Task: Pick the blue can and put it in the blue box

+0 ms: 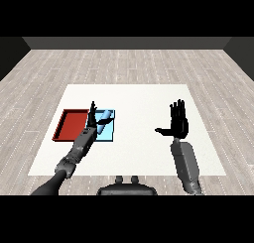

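The black left hand [93,114] reaches over the shallow light blue tray [110,133], fingers straight, holding nothing. Just beside it the pale blue cylindrical can [103,119] lies tilted in that tray, partly hidden by the hand. The flat red tray [69,125] adjoins. The right hand [178,122] hovers upright over the white table [139,100], fingers spread.

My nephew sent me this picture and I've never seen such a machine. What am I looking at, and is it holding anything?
It is a humanoid robot, seen from its own head, looking down across a white table. Two grey forearms end in black hands. The right hand is raised over the table, open, holding nothing. The left hand reaches over a light blue tray, beside a red tray. A pale blue can lies tilted at that hand, over the blue tray. Whether it is gripped, I cannot tell.
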`<act>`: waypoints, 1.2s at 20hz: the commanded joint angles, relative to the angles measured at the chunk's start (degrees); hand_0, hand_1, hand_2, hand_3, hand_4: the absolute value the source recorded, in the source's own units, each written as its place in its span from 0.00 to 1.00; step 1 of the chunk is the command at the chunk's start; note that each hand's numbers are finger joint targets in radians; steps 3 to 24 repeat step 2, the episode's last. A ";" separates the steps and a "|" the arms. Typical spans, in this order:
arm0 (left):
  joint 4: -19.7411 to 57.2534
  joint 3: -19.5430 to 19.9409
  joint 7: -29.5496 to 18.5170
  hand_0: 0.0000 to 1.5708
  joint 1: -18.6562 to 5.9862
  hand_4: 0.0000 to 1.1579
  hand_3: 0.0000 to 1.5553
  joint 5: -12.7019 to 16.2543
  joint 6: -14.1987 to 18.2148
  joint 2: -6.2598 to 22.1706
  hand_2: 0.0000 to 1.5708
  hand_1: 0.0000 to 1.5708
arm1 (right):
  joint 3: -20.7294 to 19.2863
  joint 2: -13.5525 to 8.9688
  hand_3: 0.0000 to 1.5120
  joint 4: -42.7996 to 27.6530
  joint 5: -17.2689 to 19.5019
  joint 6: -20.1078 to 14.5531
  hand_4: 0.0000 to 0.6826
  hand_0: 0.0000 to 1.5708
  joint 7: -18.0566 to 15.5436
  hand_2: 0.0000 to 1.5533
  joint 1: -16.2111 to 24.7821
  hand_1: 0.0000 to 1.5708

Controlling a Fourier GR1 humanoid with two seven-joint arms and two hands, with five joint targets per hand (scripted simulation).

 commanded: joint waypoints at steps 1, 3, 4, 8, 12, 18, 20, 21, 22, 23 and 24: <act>-10.11 0.14 -6.92 0.00 3.51 0.00 0.00 1.99 -9.70 -0.24 0.00 0.00 | 0.39 -1.09 0.00 1.32 0.54 0.00 0.00 0.00 2.35 0.00 -1.58 0.00; -13.70 -0.73 -6.69 0.00 6.05 0.00 0.00 1.80 -10.14 0.99 0.00 0.00 | 0.15 -1.73 0.00 2.42 0.07 2.02 0.00 0.00 1.47 0.00 -0.79 0.00; -13.70 -0.73 -6.69 0.00 6.05 0.00 0.00 1.80 -10.14 0.99 0.00 0.00 | 0.15 -1.73 0.00 2.42 0.07 2.02 0.00 0.00 1.47 0.00 -0.79 0.00; -13.70 -0.73 -6.69 0.00 6.05 0.00 0.00 1.80 -10.14 0.99 0.00 0.00 | 0.15 -1.73 0.00 2.42 0.07 2.02 0.00 0.00 1.47 0.00 -0.79 0.00; -13.70 -0.73 -6.69 0.00 6.05 0.00 0.00 1.80 -10.14 0.99 0.00 0.00 | 0.15 -1.73 0.00 2.42 0.07 2.02 0.00 0.00 1.47 0.00 -0.79 0.00; -13.70 -0.73 -6.69 0.00 6.05 0.00 0.00 1.80 -10.14 0.99 0.00 0.00 | 0.15 -1.73 0.00 2.42 0.07 2.02 0.00 0.00 1.47 0.00 -0.79 0.00; -13.70 -0.73 -6.69 0.00 6.05 0.00 0.00 1.80 -10.14 0.99 0.00 0.00 | 0.15 -1.73 0.00 2.42 0.07 2.02 0.00 0.00 1.47 0.00 -0.79 0.00; -13.70 -0.73 -6.69 0.00 6.05 0.00 0.00 1.80 -10.14 0.99 0.00 0.00 | 0.15 -1.73 0.00 2.42 0.07 2.02 0.00 0.00 1.47 0.00 -0.79 0.00; -13.70 -0.73 -6.69 0.00 6.05 0.00 0.00 1.80 -10.14 0.99 0.00 0.00 | 0.15 -1.73 0.00 2.42 0.07 2.02 0.00 0.00 1.47 0.00 -0.79 0.00; -13.70 -0.73 -6.69 0.00 6.05 0.00 0.00 1.80 -10.14 0.99 0.00 0.00 | 0.15 -1.73 0.00 2.42 0.07 2.02 0.00 0.00 1.47 0.00 -0.79 0.00; -13.70 -0.73 -6.69 0.00 6.05 0.00 0.00 1.80 -10.14 0.99 0.00 0.00 | 0.15 -1.73 0.00 2.42 0.07 2.02 0.00 0.00 1.47 0.00 -0.79 0.00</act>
